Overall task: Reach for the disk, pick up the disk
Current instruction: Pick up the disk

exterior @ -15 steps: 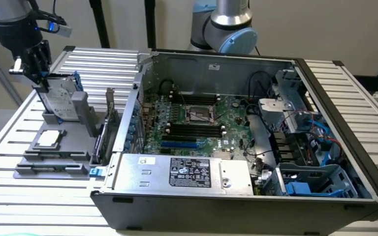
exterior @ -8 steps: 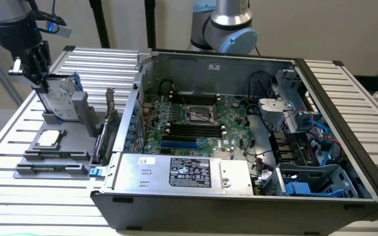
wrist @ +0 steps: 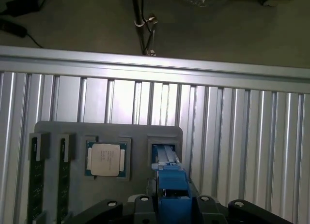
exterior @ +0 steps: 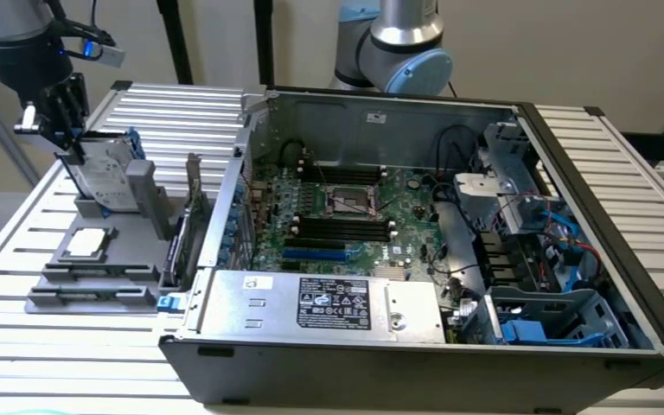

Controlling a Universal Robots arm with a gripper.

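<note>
Gripper (exterior: pixel 73 143) sits at the exterior view's upper left, right at the upper end of the disk (exterior: pixel 107 173). You cannot tell from either view whether it is clamped on the disk or standing open around it.

The disk stands on edge, leaning slightly, over the far end of the gray fixture tray (exterior: pixel 136 251). Its label face is turned toward the exterior view's right, and bits of its blue frame (wrist: pixel 172 185) show along the edges. In the wrist view that frame lies close under the camera, in line with the tray's narrow slot (wrist: pixel 164 154). Whether the disk's lower end is seated in the slot or just clear of it you cannot tell.

Also on the tray:
- A square processor chip (wrist: pixel 106 159) lies flat in its recess, just beside the slot.
- Two memory sticks (wrist: pixel 34 178) lie in parallel channels on the chip's other side.

The tray rests on the slatted aluminium table (exterior: pixel 170 112). To the exterior view's right of it is the open computer case (exterior: pixel 424 367), with its motherboard (exterior: pixel 344 216) exposed and a labelled power-supply box (exterior: pixel 321 304) at the near edge, well apart from the disk.
</note>
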